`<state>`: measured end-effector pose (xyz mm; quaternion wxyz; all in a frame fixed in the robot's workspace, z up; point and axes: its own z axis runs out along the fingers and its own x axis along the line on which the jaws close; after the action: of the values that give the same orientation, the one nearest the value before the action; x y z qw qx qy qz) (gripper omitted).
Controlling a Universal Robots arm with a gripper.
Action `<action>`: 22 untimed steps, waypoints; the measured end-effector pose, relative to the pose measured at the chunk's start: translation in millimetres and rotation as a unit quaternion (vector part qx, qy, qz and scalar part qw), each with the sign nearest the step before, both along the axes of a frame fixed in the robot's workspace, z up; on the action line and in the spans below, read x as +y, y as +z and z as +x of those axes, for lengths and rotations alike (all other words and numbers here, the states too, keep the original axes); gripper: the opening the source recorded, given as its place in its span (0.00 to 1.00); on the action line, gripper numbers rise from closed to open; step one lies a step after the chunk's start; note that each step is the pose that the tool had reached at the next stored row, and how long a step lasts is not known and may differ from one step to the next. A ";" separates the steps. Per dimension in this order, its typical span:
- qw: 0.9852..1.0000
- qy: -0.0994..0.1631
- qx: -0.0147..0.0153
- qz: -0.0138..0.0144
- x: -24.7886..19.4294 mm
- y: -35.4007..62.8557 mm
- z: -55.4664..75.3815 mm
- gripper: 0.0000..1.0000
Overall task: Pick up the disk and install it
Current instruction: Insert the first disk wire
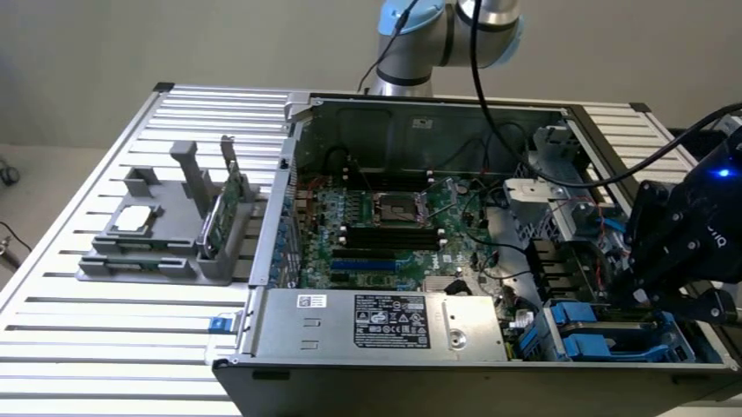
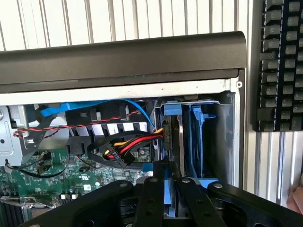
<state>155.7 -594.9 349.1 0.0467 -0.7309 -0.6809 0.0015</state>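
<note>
Your tool (image 2: 171, 189) is closed on the disk (image 2: 169, 146), gripping its blue-framed edge between narrowly set fingers as it stands on edge in the drive bay (image 1: 603, 334) at the near corner of the open computer case (image 1: 440, 117), on the exterior view's right. You can see blue carrier rails (image 2: 196, 137) just beside the disk and a bundle of red, yellow and black cables (image 2: 125, 149) plugged near it. The case sits on the slatted table (image 1: 104, 313).

A robotics lab or test bench, by the look of it: an opened computer tower (image 1: 464, 261) lies on a slatted aluminium worktop (image 1: 104, 347), a grey parts fixture (image 1: 174, 234) well away from the hand, and a keyboard (image 2: 281, 66) just beside the case.
</note>
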 end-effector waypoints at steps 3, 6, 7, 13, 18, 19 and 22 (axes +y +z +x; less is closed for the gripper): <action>1.000 0.006 -0.006 0.001 -1.8 -1.4 0.0 0.17; 1.000 0.010 -0.011 0.003 -2.9 -3.6 -0.4 0.17; 1.000 0.011 -0.012 0.004 -3.1 -4.2 -0.9 0.17; 1.000 0.013 -0.016 0.009 -4.7 -6.9 -3.7 0.17; 1.000 0.013 -0.018 0.012 -5.7 -8.0 -3.8 0.17; 1.000 0.013 -0.018 0.013 -5.7 -8.1 -3.8 0.17; 1.000 0.014 -0.019 0.014 -6.0 -8.6 -3.8 0.17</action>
<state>151.9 -600.9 340.5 0.0443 -0.7203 -0.6919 -0.0213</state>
